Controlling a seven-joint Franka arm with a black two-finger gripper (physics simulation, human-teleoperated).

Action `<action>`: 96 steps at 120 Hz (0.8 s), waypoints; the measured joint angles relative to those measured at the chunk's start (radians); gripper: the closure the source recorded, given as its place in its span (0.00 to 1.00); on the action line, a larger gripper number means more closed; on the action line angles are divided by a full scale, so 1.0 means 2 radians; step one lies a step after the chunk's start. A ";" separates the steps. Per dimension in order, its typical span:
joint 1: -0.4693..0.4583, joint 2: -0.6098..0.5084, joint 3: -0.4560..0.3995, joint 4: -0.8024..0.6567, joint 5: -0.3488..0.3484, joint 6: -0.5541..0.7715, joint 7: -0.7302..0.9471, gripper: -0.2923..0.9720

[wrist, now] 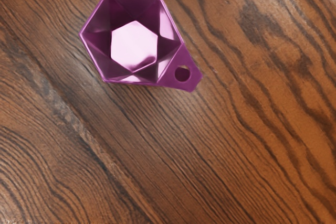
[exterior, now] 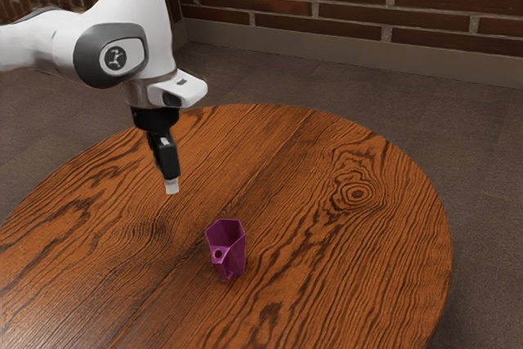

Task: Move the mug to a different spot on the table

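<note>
Purple hexagonal mug (exterior: 226, 248) (wrist: 134, 39) upright on round wooden counter (exterior: 351, 202), below black pincer (exterior: 172, 186), apart from it. Pincer raised above counter; spread or pressed together: cannot tell.

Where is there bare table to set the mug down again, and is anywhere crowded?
Bare wood runs from the mug to the rim of the table on the exterior view's right, and across the far half behind it. Another free patch lies at the exterior view's left, below the raised hand. Nowhere is crowded; only the mug's own spot is taken.
</note>
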 joint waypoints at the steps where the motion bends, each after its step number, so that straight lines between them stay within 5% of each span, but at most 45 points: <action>1: 0.000 -0.003 -0.001 -0.007 0.000 0.004 -0.005 0.23; 23: 0.002 -0.034 -0.015 -0.101 -0.002 0.101 -0.108 0.23; 46: 0.001 -0.005 -0.026 -0.111 -0.001 0.164 -0.201 0.23; 64: 0.047 -0.033 -0.106 -0.136 0.001 0.182 -0.272 0.23; 96: 0.047 -0.040 -0.114 -0.229 -0.006 0.282 -0.433 0.23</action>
